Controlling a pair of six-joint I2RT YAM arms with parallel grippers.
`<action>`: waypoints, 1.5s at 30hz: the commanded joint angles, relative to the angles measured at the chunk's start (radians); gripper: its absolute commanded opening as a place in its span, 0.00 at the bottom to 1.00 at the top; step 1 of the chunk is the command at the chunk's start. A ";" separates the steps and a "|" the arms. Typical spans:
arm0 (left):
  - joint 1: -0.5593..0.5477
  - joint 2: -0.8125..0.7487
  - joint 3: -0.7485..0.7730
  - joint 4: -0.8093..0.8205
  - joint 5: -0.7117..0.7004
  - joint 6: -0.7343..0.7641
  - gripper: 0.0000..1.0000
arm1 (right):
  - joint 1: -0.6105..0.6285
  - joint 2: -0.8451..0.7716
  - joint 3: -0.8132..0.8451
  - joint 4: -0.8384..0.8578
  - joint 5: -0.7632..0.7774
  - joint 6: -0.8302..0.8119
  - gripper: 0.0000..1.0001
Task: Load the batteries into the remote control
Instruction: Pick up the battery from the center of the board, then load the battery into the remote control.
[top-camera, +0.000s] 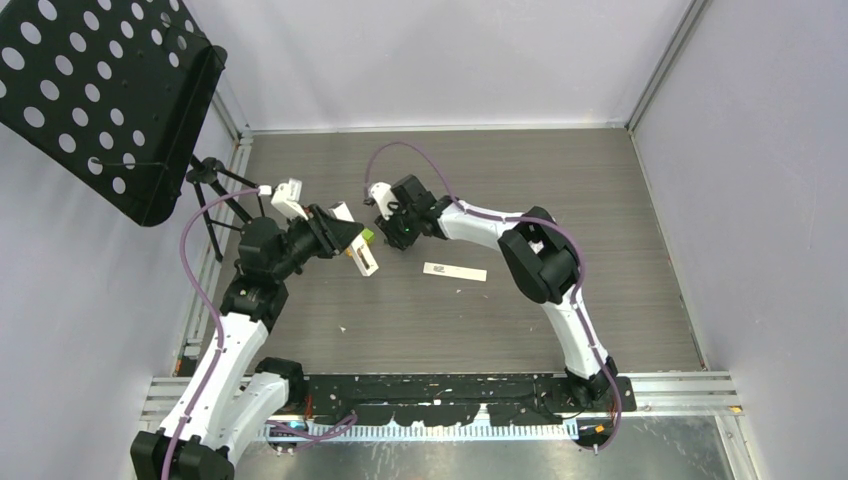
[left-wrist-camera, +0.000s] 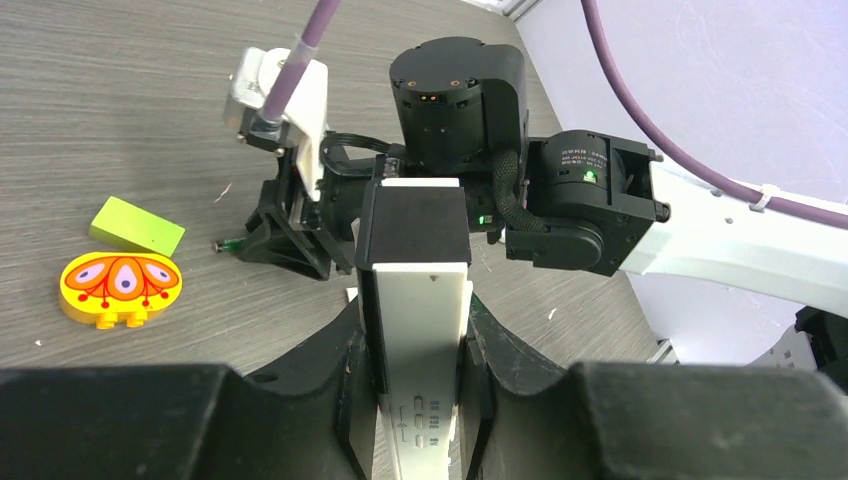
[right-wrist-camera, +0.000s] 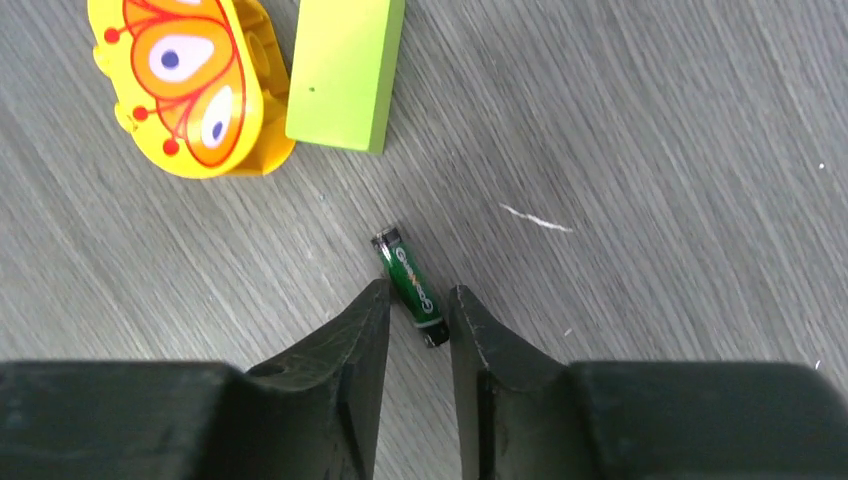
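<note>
My left gripper (left-wrist-camera: 417, 318) is shut on a white remote control (left-wrist-camera: 415, 285) and holds it off the table, long axis lying across the gripper's pointing direction; it also shows in the top view (top-camera: 362, 254). One green battery (right-wrist-camera: 408, 285) lies flat on the wood table. My right gripper (right-wrist-camera: 418, 292) is low over it, its jaws a narrow gap apart on either side of the battery's near end, with a gap still showing on each side. The battery's tip shows beside the right gripper in the left wrist view (left-wrist-camera: 226, 244). No other batteries are in view.
A lime green block (right-wrist-camera: 345, 70) and a yellow-orange toy (right-wrist-camera: 190, 85) lie just beyond the battery. A flat white strip (top-camera: 455, 271) lies to the right of the grippers. A black perforated panel (top-camera: 100, 90) on a tripod stands at the back left.
</note>
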 joint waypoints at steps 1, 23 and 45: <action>0.004 -0.025 0.050 -0.010 0.000 0.010 0.00 | 0.052 0.061 0.050 -0.098 0.123 -0.036 0.25; 0.001 0.086 -0.064 0.368 0.217 -0.176 0.00 | -0.004 -0.483 -0.324 0.023 0.311 0.413 0.01; -0.110 0.470 -0.117 0.763 0.150 -0.538 0.00 | -0.021 -0.976 -0.621 0.192 -0.074 0.725 0.01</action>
